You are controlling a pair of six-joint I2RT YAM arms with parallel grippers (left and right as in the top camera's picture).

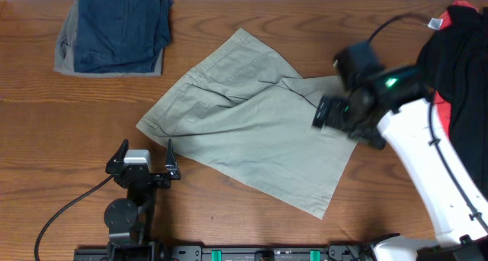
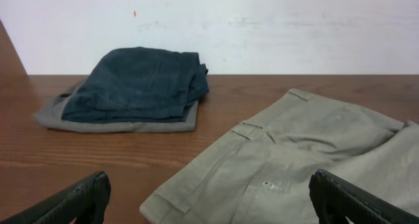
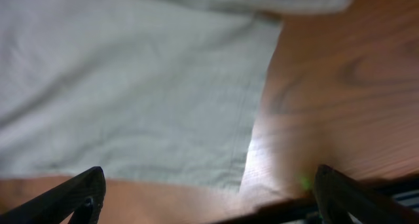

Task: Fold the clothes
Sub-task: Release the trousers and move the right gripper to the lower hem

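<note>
The clothes, a pair of khaki-beige shorts (image 1: 252,120), lie spread flat and slanted across the middle of the table. My left gripper (image 1: 146,148) stands open just off their near-left waistband corner and holds nothing. The left wrist view shows that waistband and a pocket of the shorts (image 2: 308,158) between its wide-apart fingers (image 2: 78,201). My right gripper (image 1: 329,112) hovers, blurred, over the right edge of the shorts. The right wrist view shows the shorts (image 3: 131,86) and their hem edge beneath that open gripper (image 3: 209,198), nothing between its fingers (image 3: 357,198).
A folded stack of navy and grey garments (image 1: 114,28) sits at the back left, also in the left wrist view (image 2: 134,86). A black and red garment (image 1: 465,55) is heaped at the far right behind the right arm. Bare wooden table (image 1: 46,154) surrounds the shorts.
</note>
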